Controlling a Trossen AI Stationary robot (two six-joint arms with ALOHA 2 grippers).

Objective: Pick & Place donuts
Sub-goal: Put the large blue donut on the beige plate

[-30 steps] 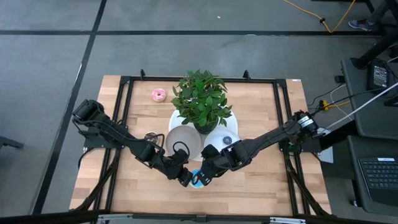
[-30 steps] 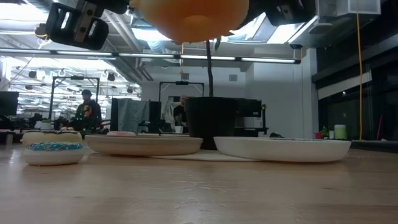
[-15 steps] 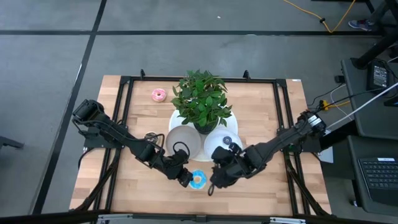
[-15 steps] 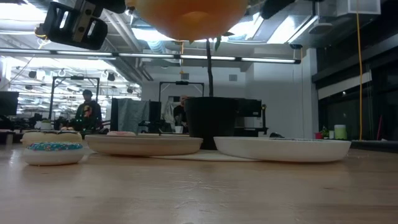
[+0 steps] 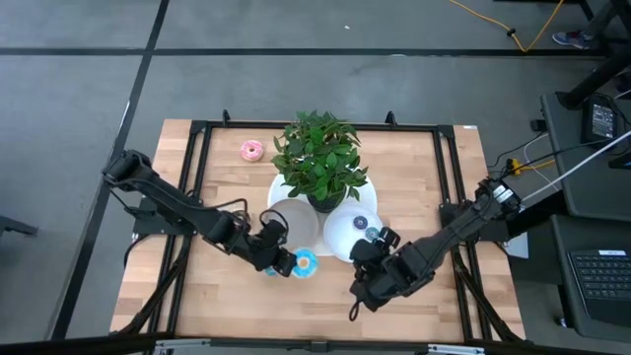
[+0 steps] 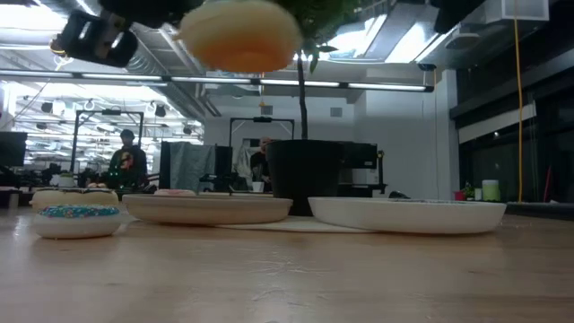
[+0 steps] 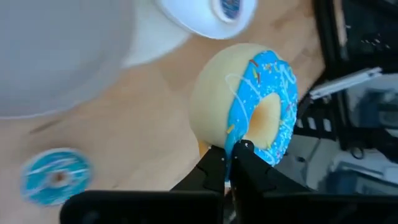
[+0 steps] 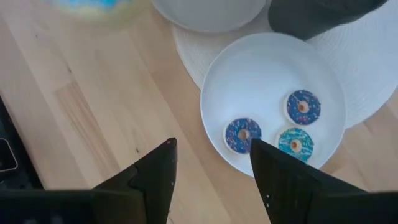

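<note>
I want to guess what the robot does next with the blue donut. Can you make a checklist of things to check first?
1. Left tool shut on the blue donut: ok, it is pinched at the rim.
2. Donut lifted off the table: ok, it hangs up high in the low view.
3. Right tool out of the way: ok, it is open, holds nothing and hangs apart from the donut.
4. Room on the white plate: ok, three mini donuts sit at one side, the rest is bare.
5. Grey plate free: ok, it is empty.
6. Plant clear of the arm: ok.
</note>
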